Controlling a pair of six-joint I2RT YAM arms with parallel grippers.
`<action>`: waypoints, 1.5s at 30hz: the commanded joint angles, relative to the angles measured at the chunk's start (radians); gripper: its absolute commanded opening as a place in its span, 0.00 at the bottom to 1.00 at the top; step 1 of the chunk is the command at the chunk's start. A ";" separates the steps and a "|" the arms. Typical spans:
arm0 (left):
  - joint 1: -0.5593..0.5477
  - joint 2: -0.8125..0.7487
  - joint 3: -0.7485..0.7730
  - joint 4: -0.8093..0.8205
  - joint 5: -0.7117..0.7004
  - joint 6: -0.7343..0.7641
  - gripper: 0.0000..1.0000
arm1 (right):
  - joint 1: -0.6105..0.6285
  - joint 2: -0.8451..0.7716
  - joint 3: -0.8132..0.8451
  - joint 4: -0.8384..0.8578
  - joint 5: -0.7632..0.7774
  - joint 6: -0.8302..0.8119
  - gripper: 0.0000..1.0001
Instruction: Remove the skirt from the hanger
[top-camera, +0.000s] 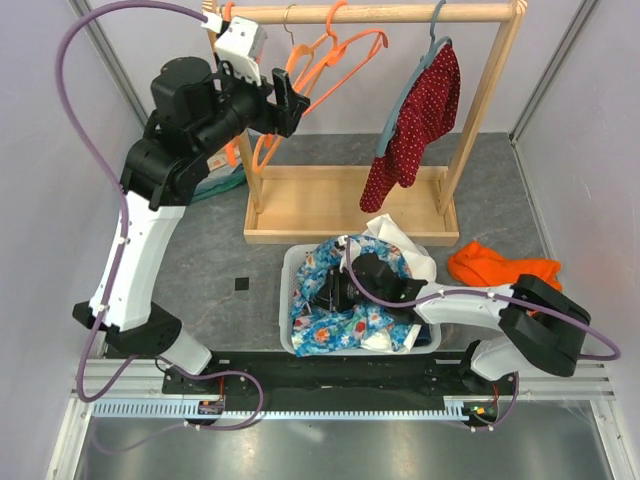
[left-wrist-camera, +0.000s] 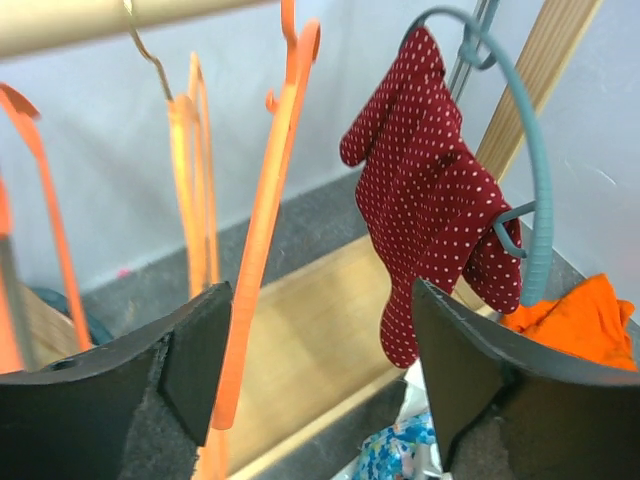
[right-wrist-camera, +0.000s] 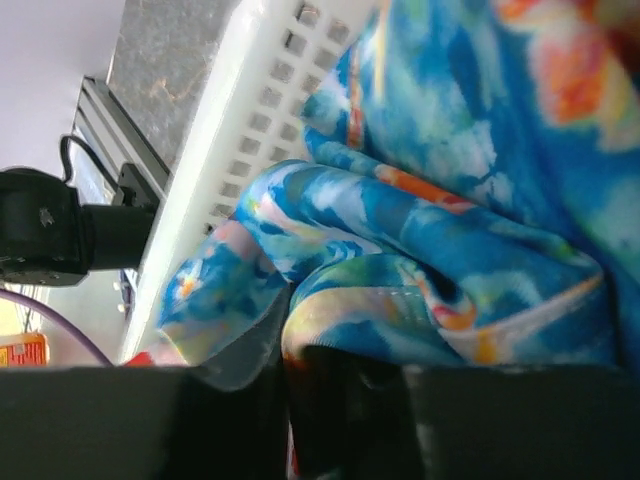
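Observation:
No dark navy skirt shows in any view. Several thin orange hangers (top-camera: 335, 58) hang bare on the wooden rail (top-camera: 400, 13). My left gripper (top-camera: 290, 100) is raised beside them, its jaws wide open. In the left wrist view one orange hanger (left-wrist-camera: 262, 230) runs down just inside the left finger (left-wrist-camera: 195, 350), and nothing is clamped. My right gripper (top-camera: 337, 290) is down in the white basket (top-camera: 292, 262), nosed into a blue floral garment (top-camera: 345, 325). Its fingers (right-wrist-camera: 230, 420) stand slightly apart, with a fold of the floral cloth (right-wrist-camera: 400, 300) lying at the gap.
A red dotted garment (top-camera: 420, 120) hangs on a grey-blue hanger (left-wrist-camera: 537, 170) at the rail's right end. The rack's wooden base (top-camera: 330, 205) lies behind the basket. An orange cloth (top-camera: 500, 268) sits right of the basket. A dark teal cloth (top-camera: 222, 182) lies behind the left arm.

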 joint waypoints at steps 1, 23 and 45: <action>-0.002 -0.078 -0.028 0.086 0.025 0.111 0.85 | -0.005 -0.081 0.199 -0.274 0.077 -0.107 0.35; -0.015 -0.140 -0.092 0.092 0.132 0.050 0.96 | -0.008 -0.229 1.056 -1.054 0.265 -0.428 0.91; -0.048 -0.170 -0.164 0.109 0.097 0.101 0.98 | -0.139 0.089 1.687 -0.905 1.042 -0.694 0.86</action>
